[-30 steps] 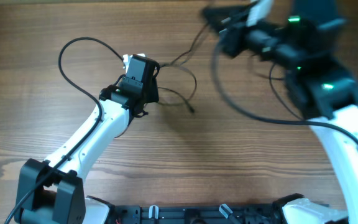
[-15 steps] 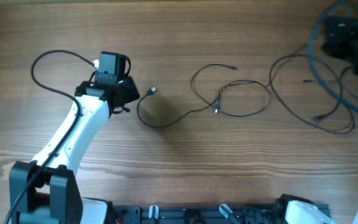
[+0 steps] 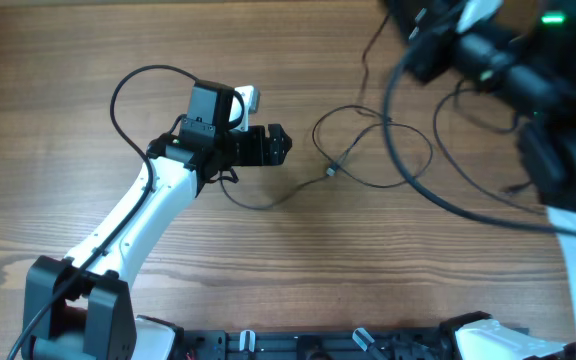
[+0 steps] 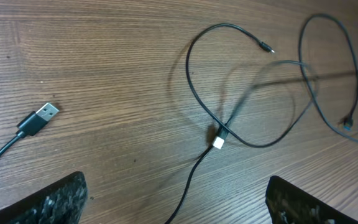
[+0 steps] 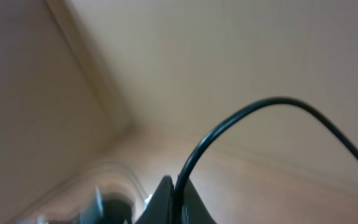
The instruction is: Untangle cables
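Wood-grain surface [image 4: 104, 50] runs under the left hand [image 4: 176, 205], whose fingers [image 4: 48, 202] stand wide apart and empty. Just to its left a USB plug [image 4: 42, 115] lies free. Ahead, the cables [image 4: 225, 129] cross at a white connector [image 4: 219, 143], with loops overlapping beyond (I judge the untangling partly done). The right hand [image 3: 430, 40], far off, is blurred, but shut on a cable.

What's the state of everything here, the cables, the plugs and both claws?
Left claw: open, empty.
Right claw: blurred; shut.
Cables: one held up by the right claw, the rest in slack loops on the table, crossing one another.
USB plug: loose on the table, unplugged.
White plug: lying where two cords cross.
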{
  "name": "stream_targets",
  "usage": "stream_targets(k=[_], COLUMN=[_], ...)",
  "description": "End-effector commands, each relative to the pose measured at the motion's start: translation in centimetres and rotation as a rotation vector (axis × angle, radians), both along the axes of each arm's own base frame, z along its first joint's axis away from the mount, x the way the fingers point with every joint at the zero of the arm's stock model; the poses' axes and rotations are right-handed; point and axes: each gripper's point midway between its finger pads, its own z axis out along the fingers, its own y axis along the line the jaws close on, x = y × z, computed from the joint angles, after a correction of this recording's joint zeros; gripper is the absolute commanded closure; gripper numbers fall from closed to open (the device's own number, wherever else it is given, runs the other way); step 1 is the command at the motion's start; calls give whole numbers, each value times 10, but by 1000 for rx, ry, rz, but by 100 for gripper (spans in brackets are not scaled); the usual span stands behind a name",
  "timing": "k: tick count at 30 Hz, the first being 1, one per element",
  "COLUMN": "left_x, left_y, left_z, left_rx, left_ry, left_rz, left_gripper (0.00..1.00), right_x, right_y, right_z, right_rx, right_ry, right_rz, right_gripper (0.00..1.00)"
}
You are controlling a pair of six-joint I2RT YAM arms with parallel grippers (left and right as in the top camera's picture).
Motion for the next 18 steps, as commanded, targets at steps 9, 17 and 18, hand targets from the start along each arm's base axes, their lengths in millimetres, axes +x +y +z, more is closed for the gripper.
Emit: stream_targets(k=[9, 17, 18], left_x=[-4, -8, -8], left_y=[2, 4, 4], left_z=[0, -3, -3], left_rx=[19, 25, 26], left_ry=[4, 23, 24], left_rz=[-18, -18, -18], left_gripper=[6, 6, 6], right_x=[27, 99, 100], right_y=[-88, -222, -230], right_z=[-12, -45, -35], right_rx=[-196, -302, -277], right_ry=[67, 119, 82], right_rz=[-510, -971, -980], right_gripper=[96, 96, 96])
